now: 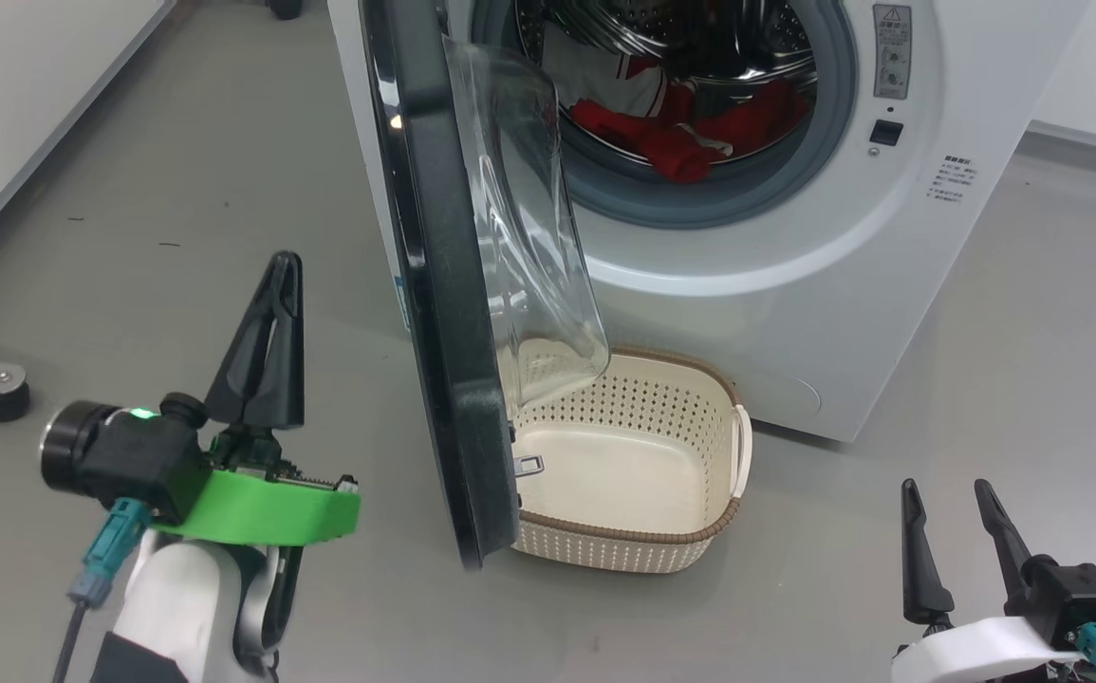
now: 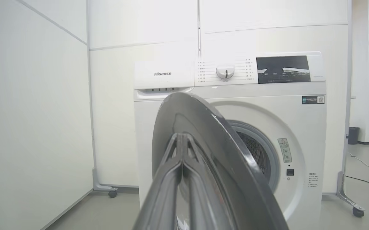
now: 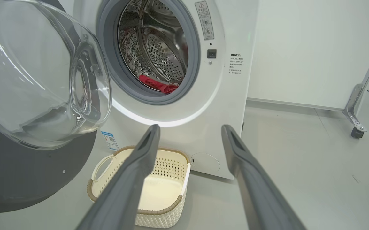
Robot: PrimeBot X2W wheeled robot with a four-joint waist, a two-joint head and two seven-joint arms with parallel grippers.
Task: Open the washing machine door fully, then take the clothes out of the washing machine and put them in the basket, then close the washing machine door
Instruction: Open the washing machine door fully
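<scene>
The left tool sits at about 8 o'clock in the head view. Its two dark fingers are pressed together into a single point aimed toward 12 o'clock, and it holds nothing. A strip of bare floor separates it from the door. In its own wrist view the joined fingers point at the door's glossy outer face.

At the centre of the head view, the washing machine door stands swung out from the front of the machine. Its black rim is edge-on to the camera, running from 12 to 6 o'clock, and its clear glass bowl bulges toward 3 o'clock.

The basket rests on the floor at 5 o'clock from the door, just in front of the washing machine. The door's lower edge partly covers its left end.

The red clothes lie in the bottom of the drum, at about 1 o'clock in the head view. The right wrist view shows them low in the drum, inside the grey seal.

The right tool is at 5 o'clock in the head view, with its fingers wide apart and nothing between them. It is well clear of the basket, and in its own view it faces the machine's front.
</scene>
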